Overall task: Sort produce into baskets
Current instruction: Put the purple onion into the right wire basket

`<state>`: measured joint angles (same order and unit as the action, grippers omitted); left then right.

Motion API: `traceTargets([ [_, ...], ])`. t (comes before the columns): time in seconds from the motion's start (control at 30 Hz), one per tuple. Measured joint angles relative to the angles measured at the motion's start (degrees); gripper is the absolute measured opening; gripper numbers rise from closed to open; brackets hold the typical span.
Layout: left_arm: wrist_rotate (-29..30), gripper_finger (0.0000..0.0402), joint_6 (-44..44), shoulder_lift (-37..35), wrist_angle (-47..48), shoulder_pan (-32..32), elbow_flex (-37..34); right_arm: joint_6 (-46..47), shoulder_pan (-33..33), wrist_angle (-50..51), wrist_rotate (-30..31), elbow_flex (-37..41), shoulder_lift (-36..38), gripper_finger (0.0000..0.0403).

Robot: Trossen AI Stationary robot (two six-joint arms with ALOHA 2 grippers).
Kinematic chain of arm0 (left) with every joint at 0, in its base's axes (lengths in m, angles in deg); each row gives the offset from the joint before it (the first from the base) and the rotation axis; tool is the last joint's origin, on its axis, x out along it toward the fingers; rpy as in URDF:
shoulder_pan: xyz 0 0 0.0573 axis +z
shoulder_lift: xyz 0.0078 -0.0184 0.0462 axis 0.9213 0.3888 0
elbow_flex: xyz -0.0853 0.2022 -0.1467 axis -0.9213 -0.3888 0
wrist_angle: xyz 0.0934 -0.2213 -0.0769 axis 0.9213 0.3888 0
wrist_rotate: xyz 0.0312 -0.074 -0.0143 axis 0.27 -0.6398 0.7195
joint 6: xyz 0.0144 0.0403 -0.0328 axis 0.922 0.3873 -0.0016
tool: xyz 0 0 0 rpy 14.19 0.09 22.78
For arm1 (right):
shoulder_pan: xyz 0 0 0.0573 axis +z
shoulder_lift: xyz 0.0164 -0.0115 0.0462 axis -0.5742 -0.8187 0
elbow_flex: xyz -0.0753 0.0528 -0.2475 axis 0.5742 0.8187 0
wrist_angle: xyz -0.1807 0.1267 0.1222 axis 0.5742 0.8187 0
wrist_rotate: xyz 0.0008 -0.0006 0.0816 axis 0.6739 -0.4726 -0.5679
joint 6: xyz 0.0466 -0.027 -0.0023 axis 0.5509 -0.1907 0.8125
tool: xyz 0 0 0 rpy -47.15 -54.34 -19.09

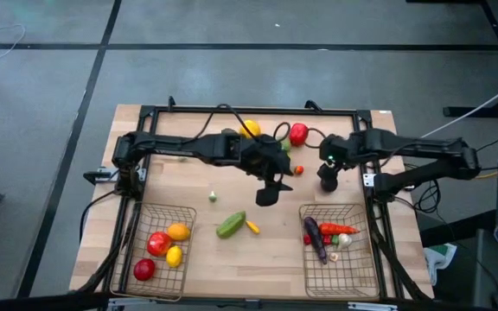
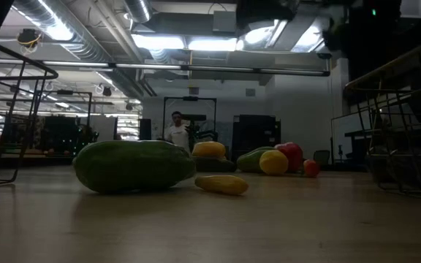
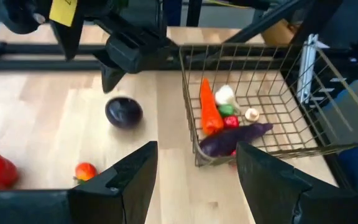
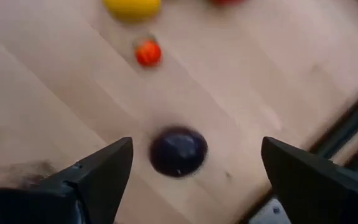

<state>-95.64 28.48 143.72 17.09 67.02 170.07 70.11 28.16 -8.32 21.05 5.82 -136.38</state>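
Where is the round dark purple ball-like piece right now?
The round dark purple piece lies on the bare wooden table, directly below the open right gripper, near a small orange-red piece.

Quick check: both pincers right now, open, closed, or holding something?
Left pincer: open, holding nothing.
Right pincer: open wide above the dark purple piece, not gripping it.

two baskets sit at the table's (image 1: 206, 259) near edge: the left basket (image 1: 126, 259) holds four pieces, the right basket (image 1: 366, 272) holds several. between them lie a cucumber (image 1: 230, 225) and, just right of it, a small banana (image 1: 252, 227). more produce lies at the far middle (image 1: 298, 133).
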Motion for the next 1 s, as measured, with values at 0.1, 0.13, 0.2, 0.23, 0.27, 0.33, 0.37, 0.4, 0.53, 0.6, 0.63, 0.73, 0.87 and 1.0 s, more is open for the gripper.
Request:
traceTargets([
  [0.1, 0.0, 0.0214, -1.2, 0.0, -3.5, 0.3, -3.4, -0.3, -1.9, -0.3, -2.1, 3.2, -0.7, 0.0351],
  [0.13, 0.0, 0.0214, -1.5, 0.0, -4.7, 0.5, -4.1, -0.3, -2.5, -0.6, -3.2, 4.3, -1.0, 0.0351],
  [0.2, 0.0, 0.0214, -1.7, 0.0, -5.7, 0.6, -5.1, -0.3, -3.4, -2.9, -5.6, 6.2, -1.2, 0.0351],
  [0.23, 0.0, 0.0214, -1.7, 0.0, -5.9, 0.7, -5.3, -0.3, -3.7, -4.5, -6.7, 7.1, -1.2, 0.0351],
  [0.27, 0.0, 0.0214, -1.8, 0.0, -6.2, 0.7, -5.6, -0.3, -4.1, -5.8, -7.4, 8.1, -1.2, 0.0351],
  [0.33, 0.0, 0.0214, -1.5, 0.0, -6.2, 0.7, -5.9, -0.2, -4.2, -8.2, -8.5, 9.9, -1.2, 0.0351],
  [0.37, 0.0, 0.0214, -1.5, 0.0, -6.2, 0.7, -5.9, 0.1, -4.2, -9.3, -8.5, 10.7, -1.2, 0.0351],
  [0.4, 0.0, 0.0214, -1.4, 0.0, -6.2, 0.6, -5.9, 0.6, -4.2, -10.1, -8.5, 11.4, -1.2, 0.0351],
  [0.53, 0.0, 0.0214, -1.4, 0.0, -6.2, 0.6, -5.9, 2.7, -4.0, -12.4, -8.5, 14.4, -1.2, 0.0351],
  [0.6, 0.0, 0.0214, -1.4, 0.0, -6.2, 0.6, -5.9, 3.3, -4.0, -12.6, -8.5, 15.8, -1.2, 0.0351],
  [0.63, 0.0, 0.0214, -1.3, 0.0, -6.2, 0.6, -5.9, 3.3, -4.0, -12.7, -8.5, 16.5, -1.4, 0.0351],
  [0.73, 0.0, 0.0214, -1.3, 0.0, -6.2, 0.6, -5.9, 3.7, -4.0, -14.2, -8.5, 18.5, -1.9, 0.0351],
  [0.87, 0.0, 0.0214, -1.3, 0.0, -6.2, 0.6, -5.9, 4.0, -4.0, -17.6, -9.0, 20.3, -2.7, 0.0351],
  [1.0, 0.0, 0.0214, -1.5, 0.0, -6.2, 0.6, -5.9, 4.0, -4.0, -18.7, -8.8, 21.6, -3.5, 0.0351],
])
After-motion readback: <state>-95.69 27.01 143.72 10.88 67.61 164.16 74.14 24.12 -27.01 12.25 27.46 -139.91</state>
